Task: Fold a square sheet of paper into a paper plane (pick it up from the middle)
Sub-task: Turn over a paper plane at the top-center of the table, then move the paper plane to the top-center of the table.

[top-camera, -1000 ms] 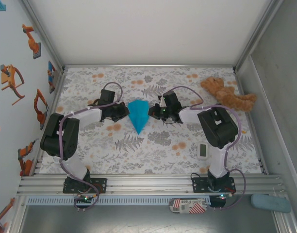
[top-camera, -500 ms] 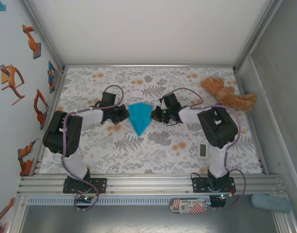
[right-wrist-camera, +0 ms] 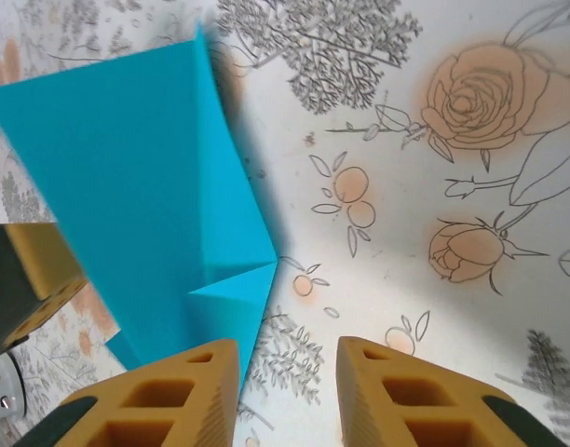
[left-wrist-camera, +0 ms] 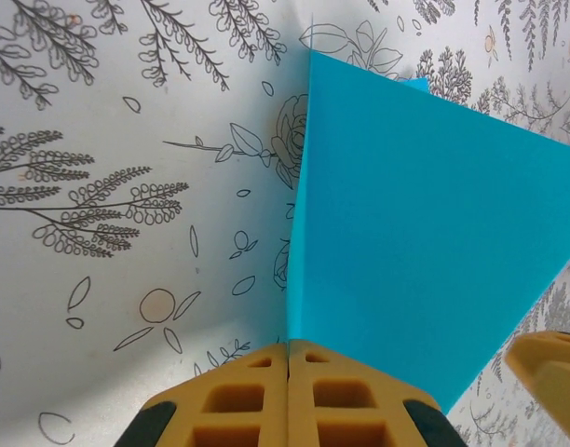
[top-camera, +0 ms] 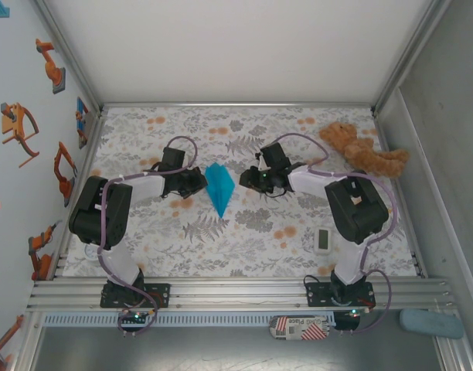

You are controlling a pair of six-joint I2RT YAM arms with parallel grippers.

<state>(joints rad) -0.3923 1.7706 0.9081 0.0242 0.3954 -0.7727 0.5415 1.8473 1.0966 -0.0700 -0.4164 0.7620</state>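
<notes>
The square sheet of paper is folded into a pointed cyan paper plane (top-camera: 219,188) that sits mid-table between the two arms. My left gripper (top-camera: 199,183) is at its left side. In the left wrist view the yellow jaws (left-wrist-camera: 291,349) are pressed together on the plane's (left-wrist-camera: 425,233) folded edge, and the paper rises away from them. My right gripper (top-camera: 248,180) stands just right of the plane. Its jaws (right-wrist-camera: 287,346) are open over bare tablecloth, and the plane (right-wrist-camera: 127,168) lies beside the left finger (right-wrist-camera: 196,391), not between the two.
A brown teddy bear (top-camera: 364,149) lies at the back right. A small white timer (top-camera: 323,239) sits near the right arm's base. The floral tablecloth (top-camera: 244,239) ends at a metal rail (top-camera: 236,294) along the near edge.
My right gripper has opened, let go of the plane and drawn slightly right. The plane now looks narrower from above, held by the left gripper alone.
</notes>
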